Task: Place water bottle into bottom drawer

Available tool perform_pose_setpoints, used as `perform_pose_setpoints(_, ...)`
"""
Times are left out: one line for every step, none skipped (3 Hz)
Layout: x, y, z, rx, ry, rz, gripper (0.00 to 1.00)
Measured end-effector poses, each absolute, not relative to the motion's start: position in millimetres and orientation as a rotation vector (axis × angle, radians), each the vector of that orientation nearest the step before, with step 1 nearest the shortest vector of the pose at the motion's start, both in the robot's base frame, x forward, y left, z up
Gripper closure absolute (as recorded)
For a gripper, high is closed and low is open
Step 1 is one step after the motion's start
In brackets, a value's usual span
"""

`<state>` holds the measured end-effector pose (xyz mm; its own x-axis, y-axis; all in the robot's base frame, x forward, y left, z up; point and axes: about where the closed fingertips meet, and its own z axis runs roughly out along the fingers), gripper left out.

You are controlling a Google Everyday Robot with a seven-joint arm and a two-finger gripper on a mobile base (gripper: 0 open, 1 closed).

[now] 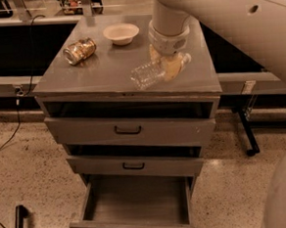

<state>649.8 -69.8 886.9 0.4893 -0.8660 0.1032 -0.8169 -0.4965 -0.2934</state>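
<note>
The water bottle (149,72), clear ribbed plastic, is tilted with its white cap (186,58) up to the right, over the right front part of the cabinet top (81,78). My gripper (168,67) hangs from the arm that comes in from the upper right, and it is shut on the bottle's upper half. Whether the bottle's base touches the top I cannot tell. The bottom drawer (136,224) is pulled open below, showing a plain grey inside with nothing in it.
A shiny can with a brownish pattern (79,50) lies on its side at the top's left. A pale bowl (121,33) stands at the back. The two upper drawers (129,130) are slightly open. My robot body fills the right edge. A dark object lies on the floor at the lower left.
</note>
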Motion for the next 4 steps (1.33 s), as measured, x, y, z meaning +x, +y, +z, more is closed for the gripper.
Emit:
perform_pose_setpoints(636.6,-72.6,855.9,-2.534,1.561,-0.303,1.00)
perform_pose_setpoints(641.5,-72.5,850.6,-2.523,1.630,-0.329,1.00)
perform_pose_setpoints(629.4,-61.6,841.8,-2.495,1.795,-0.298,1.00)
perform_pose_setpoints(602.8,-49.2,842.2,-2.416,1.987,-0.230,1.00)
